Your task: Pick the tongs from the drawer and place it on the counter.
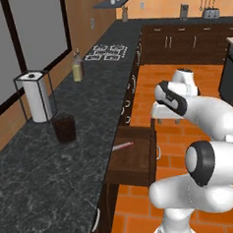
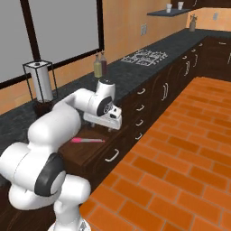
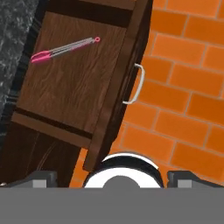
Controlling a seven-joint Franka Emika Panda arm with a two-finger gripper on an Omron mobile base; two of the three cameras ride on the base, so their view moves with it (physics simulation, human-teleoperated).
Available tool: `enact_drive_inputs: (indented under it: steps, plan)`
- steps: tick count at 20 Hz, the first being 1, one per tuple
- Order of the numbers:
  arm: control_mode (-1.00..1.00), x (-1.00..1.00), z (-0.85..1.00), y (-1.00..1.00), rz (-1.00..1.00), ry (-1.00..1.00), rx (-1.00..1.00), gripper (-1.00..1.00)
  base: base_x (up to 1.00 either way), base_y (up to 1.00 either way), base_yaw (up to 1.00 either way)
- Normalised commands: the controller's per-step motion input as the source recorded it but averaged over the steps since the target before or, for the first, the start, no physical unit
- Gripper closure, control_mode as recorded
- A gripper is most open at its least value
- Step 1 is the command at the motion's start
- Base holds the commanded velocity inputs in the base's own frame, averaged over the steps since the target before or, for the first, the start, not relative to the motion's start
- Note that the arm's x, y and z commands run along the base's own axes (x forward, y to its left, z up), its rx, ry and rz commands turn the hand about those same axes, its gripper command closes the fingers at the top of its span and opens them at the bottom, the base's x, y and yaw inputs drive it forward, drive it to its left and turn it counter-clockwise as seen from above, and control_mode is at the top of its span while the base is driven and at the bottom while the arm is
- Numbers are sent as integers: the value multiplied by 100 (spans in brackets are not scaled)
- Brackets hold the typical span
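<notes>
Beneath my gripper (image 3: pixel 112 177), whose fingertips sit wide apart and hold nothing, the drawer (image 3: pixel 74 83) stands pulled out from under the counter (image 1: pixel 52 162), the tongs (image 3: pixel 63 49) lying on its floor near the counter.

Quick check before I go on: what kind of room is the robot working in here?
A kitchen, rendered in simulation. A long dark counter on wooden cabinets carries a stove top and a paper towel roll; a drawer stands open with tongs inside, over an orange tiled floor.
</notes>
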Motion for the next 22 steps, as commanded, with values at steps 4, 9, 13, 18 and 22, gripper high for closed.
enact_drive_inputs:
  steps: [4, 9, 13, 18, 22]
  plan:
    - [-100, 44, -92, 31, -12, 0, -7, -100, 0, 0, 0]
    - [-100, 28, -86, 19, -13, 0, -2, -100, 0, 0, 0]
    - [-100, 31, -65, 1, -10, -1, 0, -100, 0, 0, 0]
    - [-100, 52, -36, 2, -9, -7, -1, -100, 0, 0, 0]
    - [-100, 64, -29, 3, -8, -5, -3, -100, 0, 0, 0]
